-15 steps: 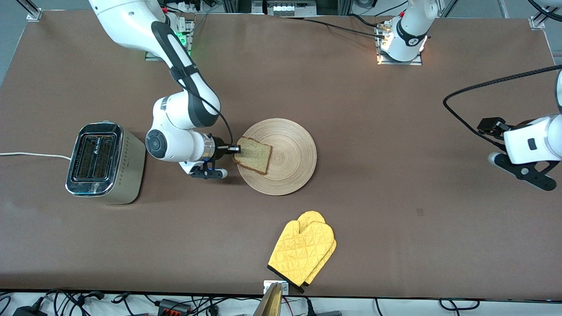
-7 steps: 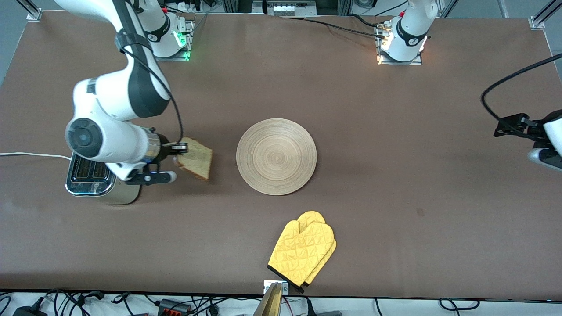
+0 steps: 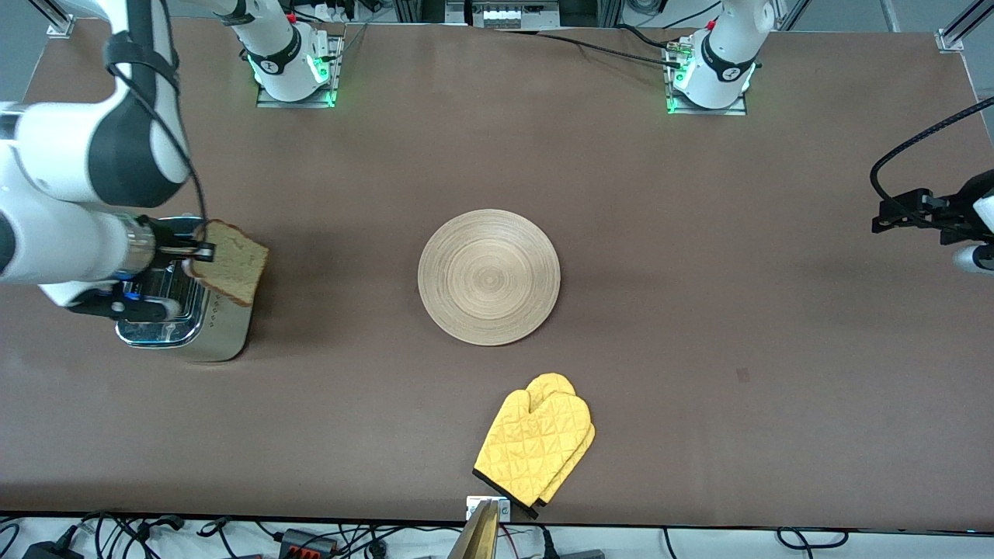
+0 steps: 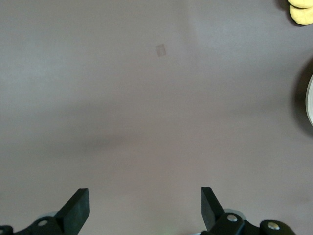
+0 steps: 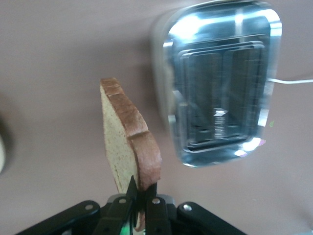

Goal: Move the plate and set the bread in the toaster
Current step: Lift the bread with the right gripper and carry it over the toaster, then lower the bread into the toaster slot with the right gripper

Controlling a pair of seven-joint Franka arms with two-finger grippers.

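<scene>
1. We see the bread point(image 3: 231, 262) held up in the air by one crust edge, hanging above the toaster's side that faces the plate, not yet over either slot; in the right wrist view the slice point(image 5: 128, 147) stands beside the chrome top rather than above it.
2. The right pincer point(image 5: 138, 192) is clamped narrowly on that edge only. Such a small bite could, in our judgement, let the slice swing, tear or slip out on the way down.
3. The toaster point(image 3: 182, 307) sits near the right arm's end of the surface point(image 3: 699, 373), its slots point(image 5: 220, 93) narrow. If the slice comes down off-line or twisted, we expect it to catch on the chrome rim and bend or crumble.
4. The plate point(image 3: 489, 276) lies bare at mid-surface, with a yellow oven mitt point(image 3: 536, 442) nearer the front camera.
5. The left pincer point(image 4: 145, 208) waits with its fingers spread wide, holding nothing, over bare surface at the left arm's end.
</scene>
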